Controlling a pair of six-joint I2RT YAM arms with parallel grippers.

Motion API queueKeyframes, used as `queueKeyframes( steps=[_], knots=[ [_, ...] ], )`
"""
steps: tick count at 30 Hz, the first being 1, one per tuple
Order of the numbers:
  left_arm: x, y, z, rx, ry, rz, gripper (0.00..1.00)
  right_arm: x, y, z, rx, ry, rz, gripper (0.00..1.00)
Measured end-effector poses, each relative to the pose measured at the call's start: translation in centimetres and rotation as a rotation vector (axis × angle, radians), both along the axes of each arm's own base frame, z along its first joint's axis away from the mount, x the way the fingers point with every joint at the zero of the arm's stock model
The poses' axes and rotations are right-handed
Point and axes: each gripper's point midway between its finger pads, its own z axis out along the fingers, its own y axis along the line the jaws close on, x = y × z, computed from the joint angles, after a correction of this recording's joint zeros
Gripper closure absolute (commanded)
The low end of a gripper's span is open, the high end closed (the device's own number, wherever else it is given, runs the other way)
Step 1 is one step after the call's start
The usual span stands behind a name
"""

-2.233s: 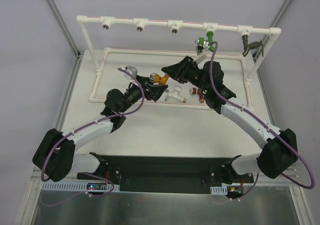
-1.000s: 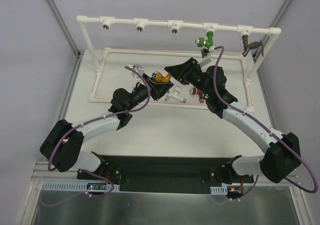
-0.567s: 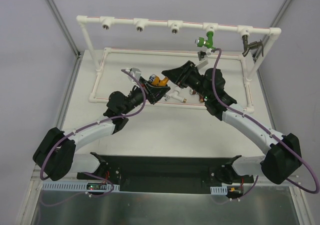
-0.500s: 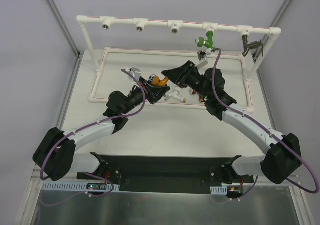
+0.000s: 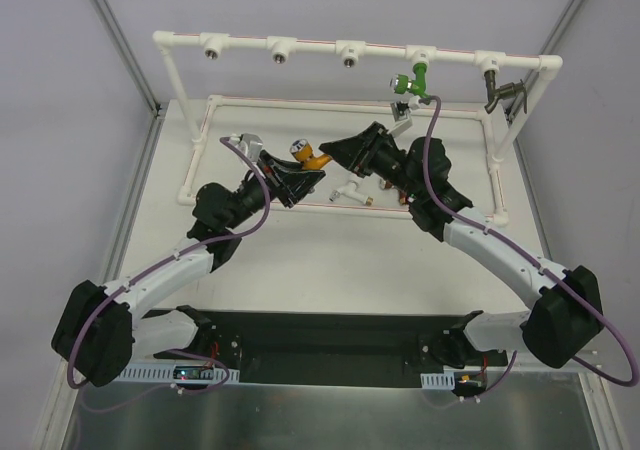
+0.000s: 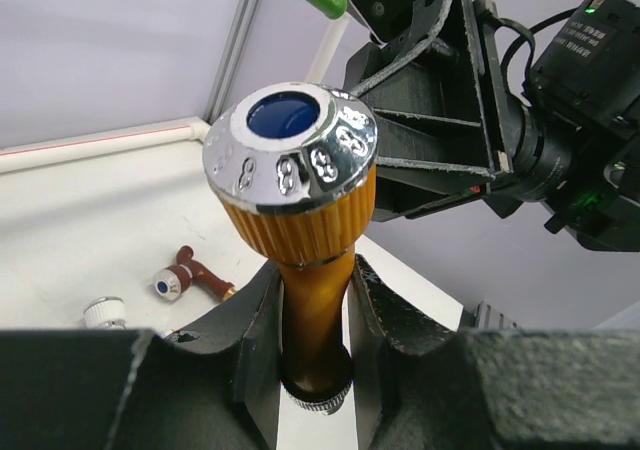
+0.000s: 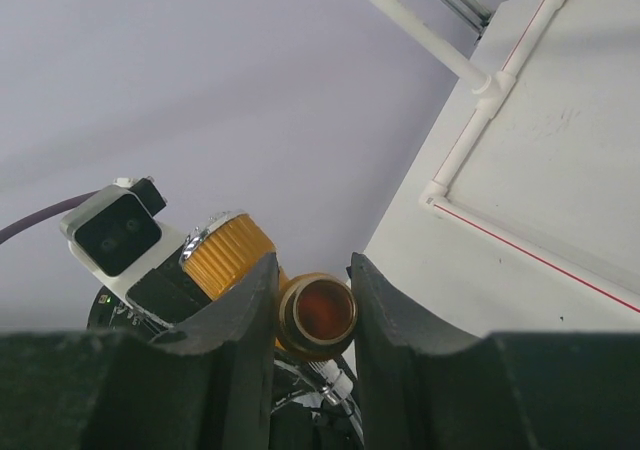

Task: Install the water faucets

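Shifted left since earlier: orange-gold faucet (image 5: 310,155), gripped tight by both my left pincer (image 6: 318,300) and right pincer (image 7: 313,282)

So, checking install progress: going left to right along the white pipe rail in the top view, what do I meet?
Empty white tee socket → second empty socket → third empty socket → small green faucet → grey metal faucet.
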Motion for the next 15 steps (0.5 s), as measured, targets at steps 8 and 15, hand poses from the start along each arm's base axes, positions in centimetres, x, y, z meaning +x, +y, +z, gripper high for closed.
queueKeyframes(
  steps=[8,15],
  knots=[
    [0.1,1.6,0.7,0.015,-0.018,0.044,1.00,0.1,0.2,-0.1,-0.039,-0.040,0.026,0.34],
    [1.9,6.8,2.3,0.027,-0.043,0.263,1.00,3.4,-4.0,1.2,-0.279,-0.141,-0.093,0.09]
  ],
)
